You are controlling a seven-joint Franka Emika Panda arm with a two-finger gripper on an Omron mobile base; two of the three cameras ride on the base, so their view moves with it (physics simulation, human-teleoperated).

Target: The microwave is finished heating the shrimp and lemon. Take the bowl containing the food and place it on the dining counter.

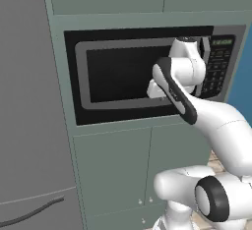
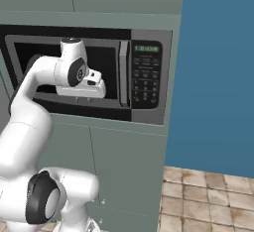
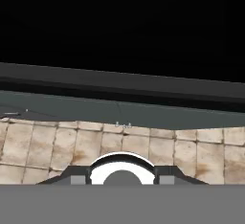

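My fingers: I cannot tell how far apart they stand or whether they hold anything. From the right base view I make out only the white block of my hand (image 2: 92, 86), and the fingers past it are lost against the dark glass. The hand hangs in front of the door (image 2: 106, 60) of the microwave (image 1: 123, 71), low on the window and just to the side of the handle (image 2: 123, 72). I cannot say whether it touches the glass. The hand view looks down past the black front to the cabinet (image 3: 72, 108) and the floor tiles (image 3: 57, 146), so my wrist is pitched downward.

The door is shut. The bowl, I judge, sits behind it, though the dark window gives nothing away. So the step in hand is opening the door.

To do it well, I should:
- Move the fingers sideways toward the keypad (image 2: 145, 80) until they straddle the bar handle around its middle.
- Level the wrist so both pads meet the bar squarely.
- Close firmly before pulling.
- Pull along the door's arc, not straight out, or the grip may slide off.
- Swing the door wide enough for the arm to reach in afterwards.

The risk I see is closing on nothing beside the handle, or bumping a key.
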